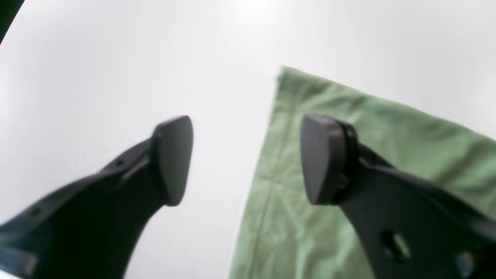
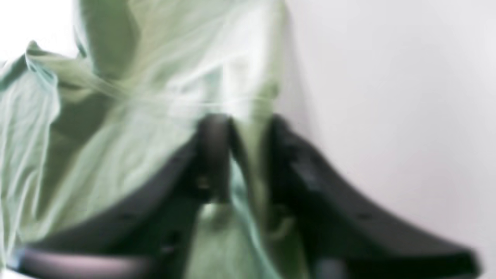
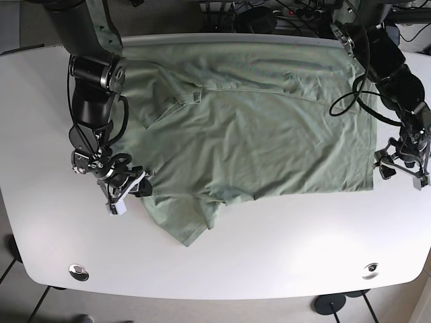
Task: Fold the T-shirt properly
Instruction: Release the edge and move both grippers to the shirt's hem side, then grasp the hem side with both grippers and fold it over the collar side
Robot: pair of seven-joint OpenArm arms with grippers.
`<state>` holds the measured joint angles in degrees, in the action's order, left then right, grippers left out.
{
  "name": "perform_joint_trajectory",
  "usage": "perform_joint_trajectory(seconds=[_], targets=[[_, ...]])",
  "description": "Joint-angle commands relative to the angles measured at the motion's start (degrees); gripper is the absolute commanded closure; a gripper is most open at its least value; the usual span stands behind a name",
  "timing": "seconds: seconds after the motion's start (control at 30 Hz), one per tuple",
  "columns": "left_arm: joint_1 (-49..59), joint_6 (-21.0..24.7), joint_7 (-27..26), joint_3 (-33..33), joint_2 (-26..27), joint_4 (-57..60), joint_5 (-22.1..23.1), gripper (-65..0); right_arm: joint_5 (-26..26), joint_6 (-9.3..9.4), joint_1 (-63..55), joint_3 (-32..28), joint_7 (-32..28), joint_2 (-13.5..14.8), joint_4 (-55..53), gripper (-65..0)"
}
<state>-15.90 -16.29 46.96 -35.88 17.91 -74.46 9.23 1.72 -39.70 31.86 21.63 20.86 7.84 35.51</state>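
A pale green T-shirt [image 3: 256,128] lies spread over the white table [image 3: 269,256], its sleeve [image 3: 185,225] pointing toward the front edge. My right gripper [image 2: 242,155] is shut on a bunched edge of the T-shirt [image 2: 135,116], at the shirt's left side in the base view [image 3: 138,188]. My left gripper [image 1: 246,159] is open, its fingers [image 1: 323,159] straddling the side edge of the T-shirt [image 1: 310,217] just below a corner. In the base view that gripper [image 3: 403,168] sits by the shirt's right front corner.
Cables [image 3: 269,13] and dark equipment lie behind the table's far edge. Two round metal fittings [image 3: 79,271] are set into the table near the front corners. White tabletop surrounds the shirt at left, right and front.
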Motion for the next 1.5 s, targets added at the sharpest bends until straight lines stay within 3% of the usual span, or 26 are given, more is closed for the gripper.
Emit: perform_joint_trajectory(seconds=[0.03,0.2,0.37,0.73,0.77,0.83,0.97,1.07,1.23,1.3,1.5], targets=[[-2.6,0.16,-3.58,-0.03,2.53,4.87,0.66,-48.3,0.0,-0.3,1.59,-0.22,-0.07,0.74,0.76,-1.9],[-6.21,-0.45,-6.21,-0.03,5.6,17.53,1.01,-48.9,0.0,-0.3,1.59,-0.13,-0.07,0.74,0.93,-2.1],[-6.65,-12.15,-6.3,-0.03,5.6,21.31,1.01,-48.6,0.0,-0.3,1.51,0.04,0.02,0.65,0.93,-2.1],[-12.19,-13.02,-6.48,0.05,3.14,34.06,1.01,-47.5,0.0,-0.3,1.42,0.13,0.02,0.65,1.02,-2.2],[-12.45,-13.02,-6.48,0.05,2.35,34.06,0.92,-44.6,0.0,-0.3,1.42,0.13,0.02,0.65,1.02,-2.2],[-12.8,-12.67,-7.18,0.05,1.3,34.24,0.74,-31.4,-0.09,-0.3,1.42,0.22,0.02,0.65,1.02,-2.2],[-13.33,-12.67,-14.3,5.42,-0.37,34.41,0.66,-13.1,-0.09,-0.3,1.42,0.22,0.02,0.56,1.02,-2.2],[-13.42,-12.67,-14.21,7.88,-0.37,34.32,0.66,-1.1,-0.09,-0.3,1.42,0.22,0.02,0.56,1.02,-2.2],[-14.12,-13.64,-14.21,7.88,-0.37,31.77,1.1,0.0,-0.09,-0.3,0.98,0.22,0.54,0.47,5.42,-1.9],[-14.38,-16.63,-13.6,7.88,-0.64,27.64,1.1,0.0,-0.18,-0.3,-0.43,0.22,1.77,-0.93,9.9,-1.9],[-12.63,-21.82,-7.0,6.38,-2.4,12.52,1.18,0.0,-0.09,-0.3,-5.61,0.13,11.18,-3.31,30.56,-1.9]])
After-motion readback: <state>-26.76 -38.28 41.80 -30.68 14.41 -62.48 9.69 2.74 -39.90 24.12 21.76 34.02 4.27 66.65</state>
